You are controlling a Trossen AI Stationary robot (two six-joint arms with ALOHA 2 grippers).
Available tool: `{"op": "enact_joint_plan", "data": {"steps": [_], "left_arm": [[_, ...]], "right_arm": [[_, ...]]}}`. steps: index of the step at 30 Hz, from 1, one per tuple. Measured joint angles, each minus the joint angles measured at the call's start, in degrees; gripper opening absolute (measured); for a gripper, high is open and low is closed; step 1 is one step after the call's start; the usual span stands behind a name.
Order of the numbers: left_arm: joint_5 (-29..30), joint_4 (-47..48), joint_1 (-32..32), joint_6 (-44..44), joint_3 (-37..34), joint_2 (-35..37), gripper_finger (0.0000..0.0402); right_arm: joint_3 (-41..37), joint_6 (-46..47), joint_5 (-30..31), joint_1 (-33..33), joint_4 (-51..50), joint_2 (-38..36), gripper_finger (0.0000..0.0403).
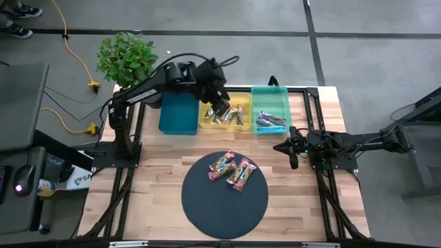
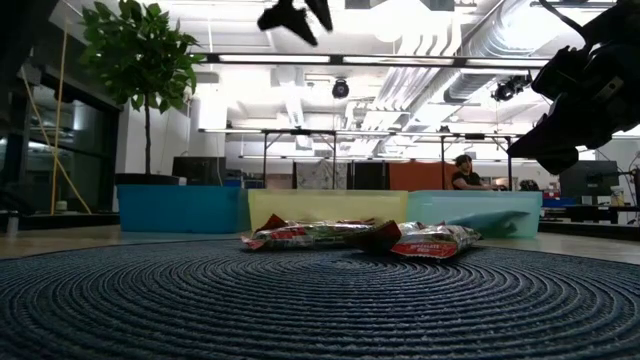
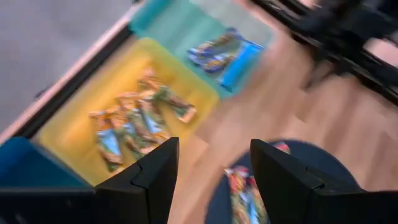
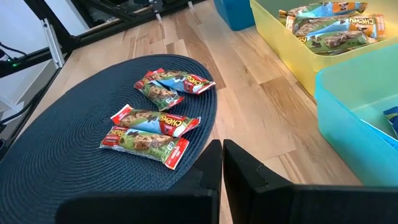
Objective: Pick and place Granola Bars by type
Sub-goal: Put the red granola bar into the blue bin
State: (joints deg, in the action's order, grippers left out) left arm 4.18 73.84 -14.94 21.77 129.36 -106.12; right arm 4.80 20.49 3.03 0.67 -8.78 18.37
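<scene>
Four red-wrapped granola bars (image 1: 232, 169) lie clustered on your round dark mat (image 1: 224, 195), well in front of the left gripper (image 1: 220, 109), which hangs above the yellow tray (image 1: 225, 114) with its jaws parted and nothing between them. Directly under those jaws you have a heap of orange-tan bars (image 3: 134, 121) lying in the yellow tray; to one side of it sits the dark blue tray (image 1: 178, 114), to the other the teal tray (image 1: 270, 110) with the blue-wrapped bars (image 1: 271, 122) in it. Your right gripper (image 1: 292, 149) rests low over the wooden counter (image 1: 162, 158), off the mat's right edge and just in front of the teal tray, its jaws pressed closed on nothing. From its wrist you see the red bars a little way ahead of those closed jaws, two side by side nearer and two beyond, all flat on the mat.
</scene>
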Motion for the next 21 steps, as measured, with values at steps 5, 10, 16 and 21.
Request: {"op": "enact_joint_plan", "data": {"steps": [5,10,16,21], "left_arm": [[-4.5,0.5,5.4,-2.4,0.0,2.1,0.0195],[-8.1,-0.8,10.6,-5.1,0.0,3.3,0.0195],[-2.8,-4.6,15.2,-6.7,0.0,6.8,0.0195],[1.5,-6.9,17.8,-7.9,0.0,11.1,0.0195]], "right_arm": [[0.0,0.0,0.0,0.0,0.0,0.0,0.0],[0.0,0.0,0.0,0.0,0.0,0.0,0.0],[0.0,0.0,0.0,0.0,0.0,0.0,0.0],[0.0,0.0,0.0,0.0,0.0,0.0,0.0]]}}
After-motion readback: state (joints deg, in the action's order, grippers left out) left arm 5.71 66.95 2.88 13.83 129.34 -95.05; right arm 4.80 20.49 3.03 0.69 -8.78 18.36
